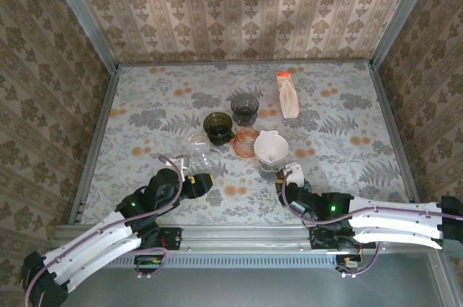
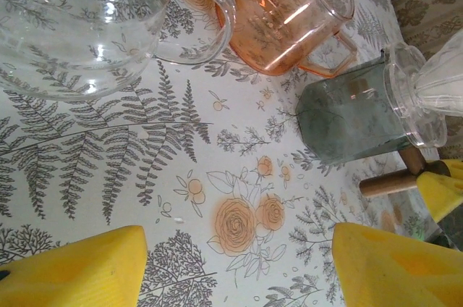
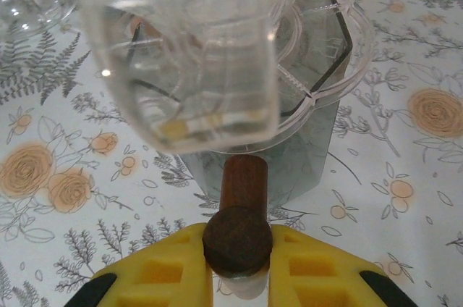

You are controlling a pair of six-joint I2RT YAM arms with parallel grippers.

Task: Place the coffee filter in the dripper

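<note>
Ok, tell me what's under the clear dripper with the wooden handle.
A smoky grey glass cup stands under the dripper, whose flange rests on its rim. Whether the cup holds anything cannot be told: the dripper covers its mouth.

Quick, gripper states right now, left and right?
Left gripper: open, holding nothing.
Right gripper: shut on the dripper's wooden handle.
</note>
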